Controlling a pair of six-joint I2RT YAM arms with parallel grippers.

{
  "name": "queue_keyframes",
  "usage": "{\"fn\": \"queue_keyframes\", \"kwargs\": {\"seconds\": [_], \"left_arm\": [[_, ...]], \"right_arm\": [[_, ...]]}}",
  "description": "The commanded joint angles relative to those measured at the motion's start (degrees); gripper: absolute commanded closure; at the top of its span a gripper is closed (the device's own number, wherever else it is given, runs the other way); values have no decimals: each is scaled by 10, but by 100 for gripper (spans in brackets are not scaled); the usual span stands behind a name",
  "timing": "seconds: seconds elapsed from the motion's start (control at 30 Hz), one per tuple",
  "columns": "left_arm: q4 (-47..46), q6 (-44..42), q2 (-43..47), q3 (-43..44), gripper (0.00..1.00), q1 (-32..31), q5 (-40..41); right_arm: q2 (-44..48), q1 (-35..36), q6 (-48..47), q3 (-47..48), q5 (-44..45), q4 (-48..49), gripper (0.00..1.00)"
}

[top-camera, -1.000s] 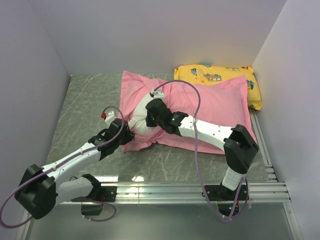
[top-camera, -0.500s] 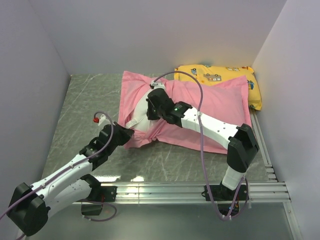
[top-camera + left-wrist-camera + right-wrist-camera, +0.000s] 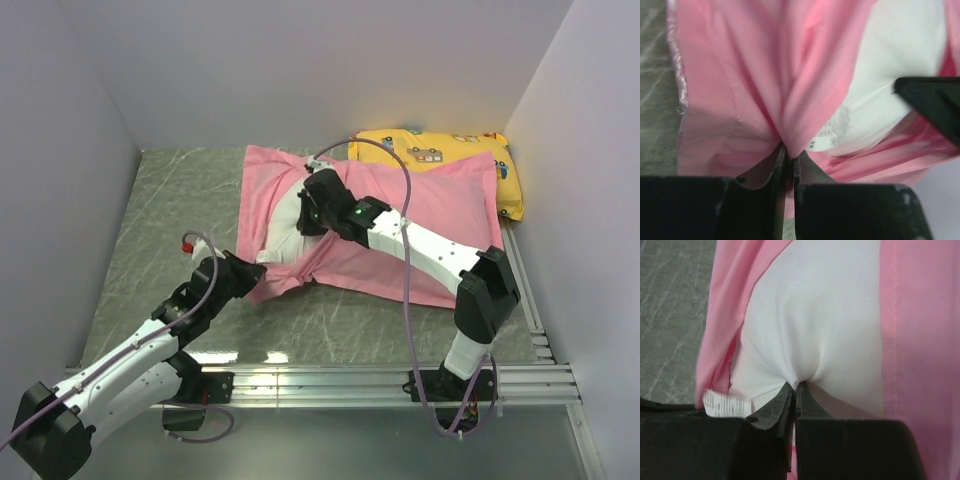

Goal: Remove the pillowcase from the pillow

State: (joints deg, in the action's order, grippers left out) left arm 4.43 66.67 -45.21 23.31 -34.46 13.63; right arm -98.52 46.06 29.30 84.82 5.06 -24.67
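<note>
The pink pillowcase (image 3: 430,215) lies across the table's middle, its open left end gaping. The white pillow (image 3: 283,228) shows through that opening. My left gripper (image 3: 250,272) is shut on a pinch of the pillowcase's lower left edge; in the left wrist view (image 3: 788,152) pink cloth (image 3: 730,75) bunches into the jaws and the white pillow (image 3: 900,45) with its label lies beyond. My right gripper (image 3: 303,212) is shut on the pillow's white cloth; in the right wrist view (image 3: 796,386) the white pillow (image 3: 820,305) puckers at the tips, pink pillowcase (image 3: 920,330) on both sides.
A yellow vehicle-print pillow (image 3: 440,152) lies at the back right, partly under the pink case. Grey walls close in the left, back and right. A metal rail (image 3: 400,380) runs along the near edge. Bare marbled tabletop (image 3: 170,210) lies to the left.
My left gripper has risen slightly with the pillowcase edge. My right gripper has moved away toward the back with the white pillow, and the case mouth has opened wider.
</note>
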Motion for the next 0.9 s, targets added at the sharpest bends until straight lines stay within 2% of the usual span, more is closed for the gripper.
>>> {"fn": "queue_keyframes", "kwargs": {"seconds": [0.0,0.17,0.23,0.37,0.47,0.53,0.7,0.77,0.87], "left_arm": [[171,-28,14,-29,85,11,32],[166,-39,-8,-9,84,11,32],[164,-41,-23,-2,91,11,32],[148,-44,-48,4,98,13,51],[103,-50,-85,2,99,53,47],[68,-57,-122,-1,99,78,18],[6,-77,-187,23,100,142,5],[-16,-86,-200,29,100,163,-26],[-21,-102,-215,60,97,183,-41]], "right_arm": [[36,-77,-24,9,131,70,100],[37,-62,-11,-33,120,94,100],[36,-60,-7,-42,117,100,100],[54,-60,-4,-49,79,99,100],[97,-49,-4,-69,49,113,100],[121,-47,-1,-82,32,111,100],[224,-34,15,-205,-102,156,100],[251,8,19,-269,-116,175,100],[242,65,34,-333,-92,195,100]]}}
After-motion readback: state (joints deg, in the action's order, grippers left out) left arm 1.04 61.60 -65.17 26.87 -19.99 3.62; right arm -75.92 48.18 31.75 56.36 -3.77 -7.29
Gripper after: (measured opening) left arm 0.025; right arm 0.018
